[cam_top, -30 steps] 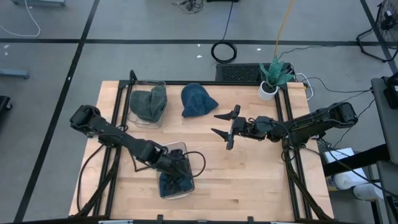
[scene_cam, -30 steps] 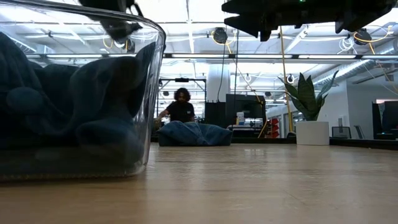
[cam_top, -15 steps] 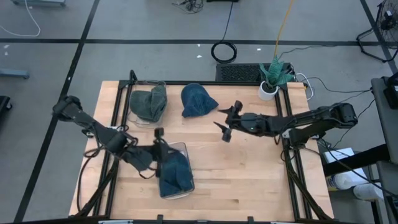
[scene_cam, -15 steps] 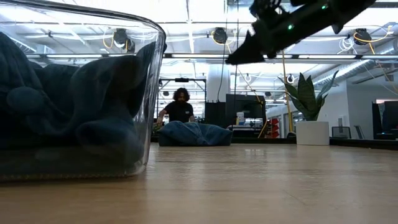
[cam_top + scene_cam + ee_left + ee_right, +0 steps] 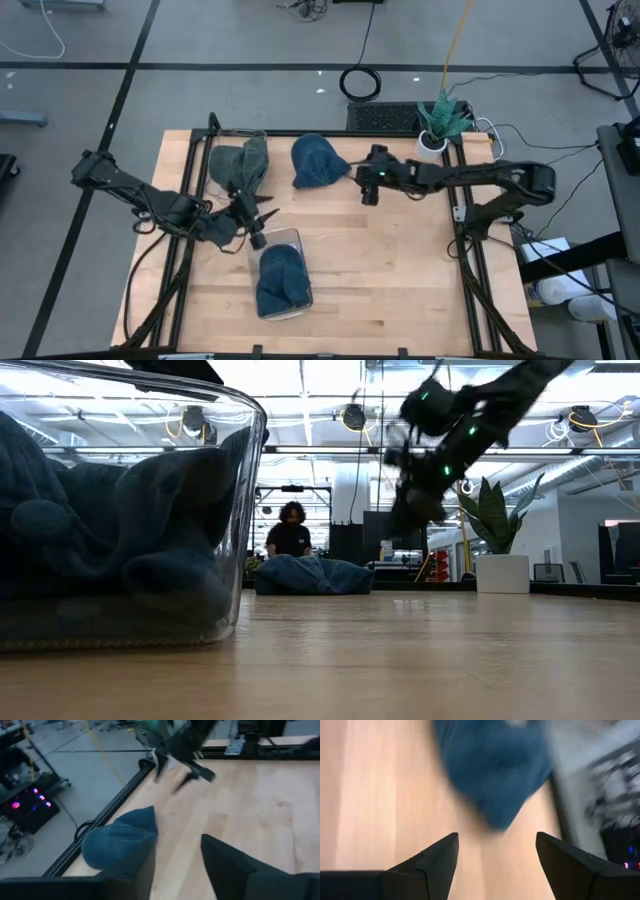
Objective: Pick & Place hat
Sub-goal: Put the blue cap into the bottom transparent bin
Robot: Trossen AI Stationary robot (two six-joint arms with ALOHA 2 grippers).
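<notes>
A blue hat [image 5: 318, 160] lies by itself on the wooden table near its far edge, also seen in the low view [image 5: 312, 575]. My right gripper [image 5: 362, 183] hovers open just right of the blue hat's pointed right end, tipped downward; the blue hat [image 5: 492, 765] lies ahead of its fingers, not between them. A dark blue hat [image 5: 280, 285] fills a clear container [image 5: 284, 240] near the front. My left gripper [image 5: 262, 218] stands open above the table just beyond that container, holding nothing. In the left wrist view the blue hat [image 5: 120, 845] lies ahead.
A second clear container [image 5: 236, 162] with a grey-green hat stands at the far left. A potted plant [image 5: 437, 125] sits at the far right corner. Bare wood lies across the table's middle and right. A person [image 5: 291, 530] sits in the room beyond.
My left gripper has risen out of the near container and drawn back toward the table's left and far side, opening; the dark blue hat stays in the container. My right gripper has gone toward the far edge, down toward the blue hat, tipping its fingers downward.
</notes>
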